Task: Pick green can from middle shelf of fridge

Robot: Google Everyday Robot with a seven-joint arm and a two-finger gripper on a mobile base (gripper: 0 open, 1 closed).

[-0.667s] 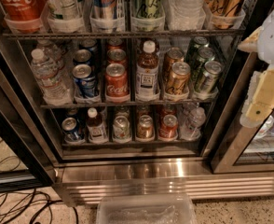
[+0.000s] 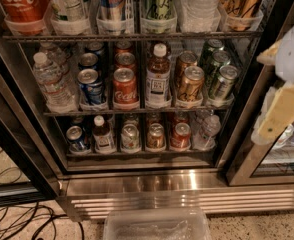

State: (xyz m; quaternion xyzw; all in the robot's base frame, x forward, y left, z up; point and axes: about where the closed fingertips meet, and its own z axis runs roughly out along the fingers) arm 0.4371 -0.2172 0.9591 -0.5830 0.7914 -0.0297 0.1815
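Three dark green cans stand in the rightmost lane of the middle shelf (image 2: pixel 62 113) of the fridge (image 2: pixel 187 189). The front green can (image 2: pixel 222 82) has two alike behind it (image 2: pixel 214 63). Gold-bronze cans (image 2: pixel 191 84) stand in the lane to their left. My gripper (image 2: pixel 283 101), white and cream, hangs at the right edge of the view. It is outside the fridge, to the right of the green cans and apart from them.
The middle shelf also holds a brown bottle (image 2: pixel 158 76), red cans (image 2: pixel 124 86), blue cans (image 2: pixel 91 84) and water bottles (image 2: pixel 49 79). A black frame post (image 2: pixel 247 104) stands between gripper and cans. A clear plastic bin (image 2: pixel 157 226) and cables (image 2: pixel 17 224) lie on the floor.
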